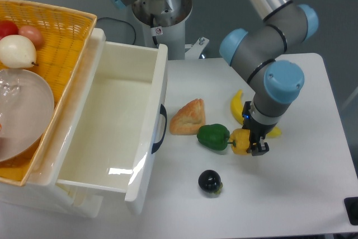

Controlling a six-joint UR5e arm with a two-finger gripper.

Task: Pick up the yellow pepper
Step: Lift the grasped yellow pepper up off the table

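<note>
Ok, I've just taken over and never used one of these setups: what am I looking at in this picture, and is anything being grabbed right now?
This is one fixed camera looking down at a white table. The grey and blue jointed machine is a robot arm; its two-finger gripper is at the yellow pepper, with fingers around it. Whether the pepper is lifted yet cannot be told. To the left of it in the picture is a green pepper. Nearby lie a croissant-like pastry, a banana partly hidden behind the arm, and a small dark round fruit. On the left are a white bin and a yellow basket holding fruit.
</note>
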